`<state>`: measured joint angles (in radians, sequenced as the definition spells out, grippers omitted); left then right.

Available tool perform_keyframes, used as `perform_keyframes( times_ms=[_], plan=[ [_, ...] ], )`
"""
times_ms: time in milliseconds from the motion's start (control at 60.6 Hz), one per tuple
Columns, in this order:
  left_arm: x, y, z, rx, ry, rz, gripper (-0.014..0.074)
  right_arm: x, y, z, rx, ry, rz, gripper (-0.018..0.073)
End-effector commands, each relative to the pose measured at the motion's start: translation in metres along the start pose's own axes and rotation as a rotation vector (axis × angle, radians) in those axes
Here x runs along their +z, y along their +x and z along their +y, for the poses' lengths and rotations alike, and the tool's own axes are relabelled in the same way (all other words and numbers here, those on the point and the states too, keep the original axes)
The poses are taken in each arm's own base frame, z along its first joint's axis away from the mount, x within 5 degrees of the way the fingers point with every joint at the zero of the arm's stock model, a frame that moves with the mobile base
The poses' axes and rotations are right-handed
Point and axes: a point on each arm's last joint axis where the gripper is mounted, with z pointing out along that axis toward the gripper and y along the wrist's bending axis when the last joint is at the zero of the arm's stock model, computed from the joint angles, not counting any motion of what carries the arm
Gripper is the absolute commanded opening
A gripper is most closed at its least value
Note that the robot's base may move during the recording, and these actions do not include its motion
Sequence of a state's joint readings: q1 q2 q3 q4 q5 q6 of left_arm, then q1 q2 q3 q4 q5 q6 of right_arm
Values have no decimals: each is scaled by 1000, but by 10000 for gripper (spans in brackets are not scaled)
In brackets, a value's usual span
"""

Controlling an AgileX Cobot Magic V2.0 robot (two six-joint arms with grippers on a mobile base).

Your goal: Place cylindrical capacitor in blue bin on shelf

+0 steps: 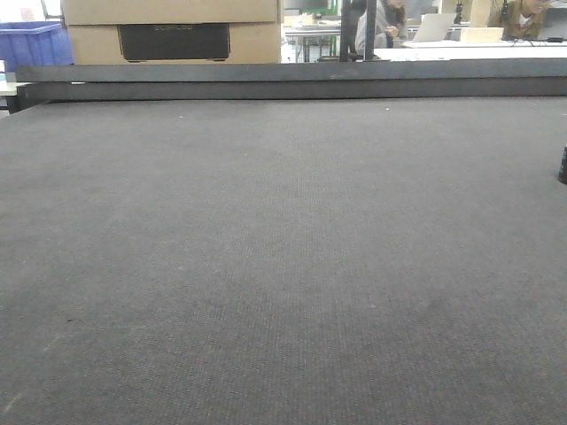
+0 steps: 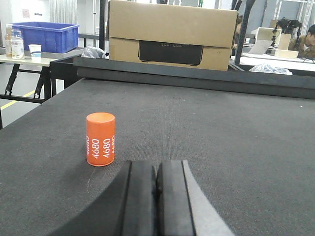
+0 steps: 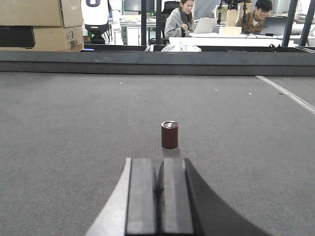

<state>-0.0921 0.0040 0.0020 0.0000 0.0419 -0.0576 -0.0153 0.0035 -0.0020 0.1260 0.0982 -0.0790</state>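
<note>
Front view, counter: a broad dark grey counter [image 1: 266, 266] fills the picture. A small dark shape [image 1: 563, 166] is cut off at its right edge, too little of it showing to name.
Front view, background: a blue crate [image 1: 31, 44] and a cardboard box [image 1: 173, 31] stand beyond the far rim. No steel shelf is in sight.
Left wrist view, jaws: the left jaws are pressed together, empty, low over the counter.
Left wrist view, object: an orange cylinder [image 2: 100, 139] printed 4680 stands upright, ahead and left in this view, apart from the jaws. It is probably a battery cell.
Right wrist view, jaws: the right jaws are pressed together, empty.
Right wrist view, task's thing: the dark red cylindrical capacitor [image 3: 170, 134], metal-topped, stands upright on the counter straight ahead of the jaws, near but apart.
Step in hand: seemingly the approach; the pick is not yet begun.
Next move: the right jaws should spread, advance to straddle the capacitor without tipping it, then close on its sides.
</note>
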Motion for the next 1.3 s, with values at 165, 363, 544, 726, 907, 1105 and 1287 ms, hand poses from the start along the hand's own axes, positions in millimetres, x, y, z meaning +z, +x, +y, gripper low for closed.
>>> perform_keyframes(
  times_ms=[165,363,544,726,907,1105,1287],
  plan=[
    [0,-3,0,-6,2,-24,-102,0,-1,0,-3,2,-19,-114],
    [0,-4,0,-6,3,-41,-102,0,-1,0,-3,2,-19,-114],
    [-1,-9,-1,-6,6,-93,-102,0,-1,0,-3,2,-19,-114],
    [-2,-18,-1,-6,13,-200,-102,0,-6,-1,-3,6,-67,-114],
    [-5,-34,-2,-6,16,-252,-102,-2,-19,-2,40,18,-214,-114],
    [-18,-92,-5,26,7,-214,-99,-20,-78,3,88,-16,-310,-105],
    [-9,-141,-6,87,-22,-117,-97,-30,-137,8,67,-42,-299,113]
  ],
)
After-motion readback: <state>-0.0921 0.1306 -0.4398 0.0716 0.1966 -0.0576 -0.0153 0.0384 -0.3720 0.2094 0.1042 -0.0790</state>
